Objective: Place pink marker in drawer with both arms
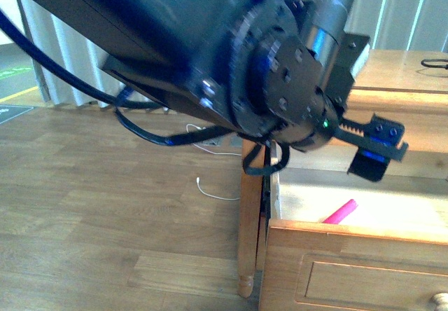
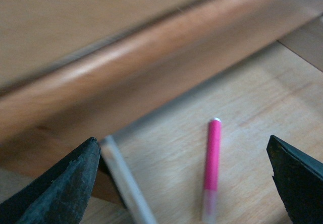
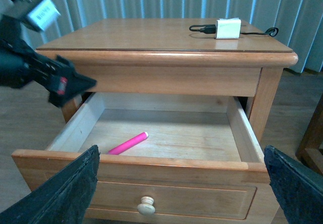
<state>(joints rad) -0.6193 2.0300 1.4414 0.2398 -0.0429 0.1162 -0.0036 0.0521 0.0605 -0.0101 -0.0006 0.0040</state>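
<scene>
**A:** What is on the left?

**B:** On the left you have the brown wooden floor (image 1: 91, 213). A thin white cable (image 1: 210, 192) lies on it.

**A:** And next to that?

**B:** Next is your big black left arm (image 1: 210, 45). It fills much of the front view. Its left gripper (image 1: 376, 146) hangs over the left part of the honey-coloured wooden top drawer (image 3: 151, 166). The jaws are spread wide and hold nothing.

**A:** Is the drawer open?

**B:** Yes. It sticks out of the light brown wooden dresser (image 3: 166, 57) toward the near side. You can see its small round pale knob (image 3: 147, 205) in the middle of the front.

**A:** Where is the marker?

**B:** The short bright pink marker (image 3: 128, 143) lies flat on the drawer's floor. It is in the left half and closer to the near wall. It lies slanted, below your left gripper, and neither of the black fingers (image 2: 60, 188) touches it.

**A:** And on the right?

**B:** Toward the front edge on the right of the dresser's top sits a white square charger block (image 3: 228, 28). A black cable (image 3: 201, 29) touches it. Your right gripper (image 3: 180, 151) is on the near side and faces the drawer's front. Its jaws are wide apart too, with nothing in them.
</scene>
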